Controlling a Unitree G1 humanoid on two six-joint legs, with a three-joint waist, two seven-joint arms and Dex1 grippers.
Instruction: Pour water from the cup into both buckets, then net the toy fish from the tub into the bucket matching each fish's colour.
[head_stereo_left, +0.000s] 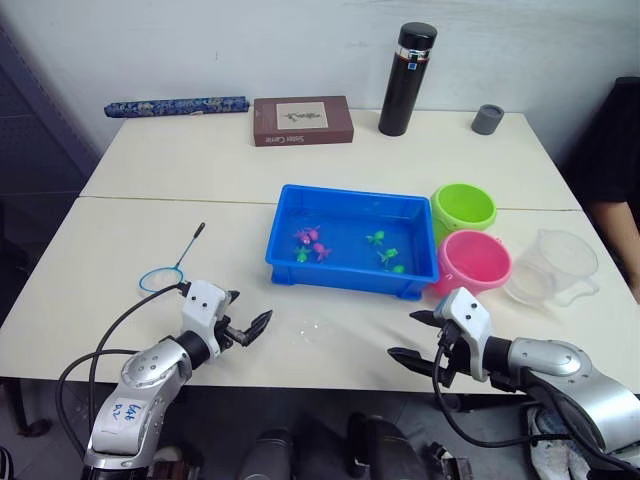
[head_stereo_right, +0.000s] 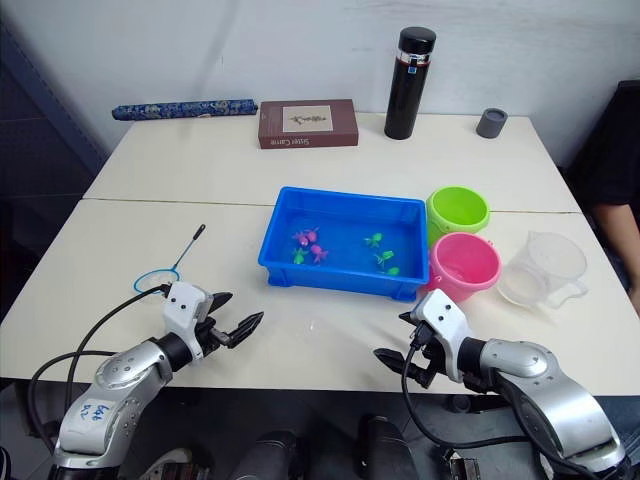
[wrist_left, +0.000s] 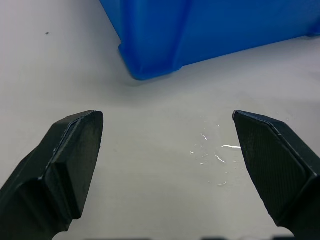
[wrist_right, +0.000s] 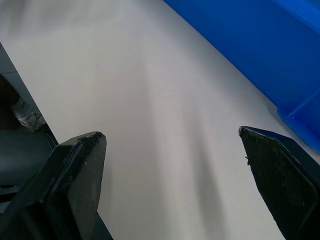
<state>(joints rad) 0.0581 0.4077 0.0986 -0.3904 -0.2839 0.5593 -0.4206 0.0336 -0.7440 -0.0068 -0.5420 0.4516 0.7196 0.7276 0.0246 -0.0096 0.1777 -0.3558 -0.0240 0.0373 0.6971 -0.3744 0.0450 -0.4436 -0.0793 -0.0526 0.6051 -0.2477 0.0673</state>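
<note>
The blue tub (head_stereo_left: 350, 275) sits mid-table with several pink and green toy fish (head_stereo_left: 312, 243) in it. To its right stand the lime green bucket (head_stereo_left: 463, 209) and the pink bucket (head_stereo_left: 475, 260). The clear cup (head_stereo_left: 556, 266) rests upright right of the pink bucket. The net (head_stereo_left: 172, 268) lies flat left of the tub. My left gripper (head_stereo_left: 250, 322) hovers open near the front edge, between net and tub. My right gripper (head_stereo_left: 412, 336) is open in front of the pink bucket. Both hold nothing.
At the back of the table are a tall black flask (head_stereo_left: 406, 80), a small grey cup (head_stereo_left: 488, 119), a brown box (head_stereo_left: 302, 120) and a rolled blue item (head_stereo_left: 176, 105). Small water drops (wrist_left: 215, 155) lie in front of the tub. A dark-clothed person (head_stereo_left: 615, 160) is at the right edge.
</note>
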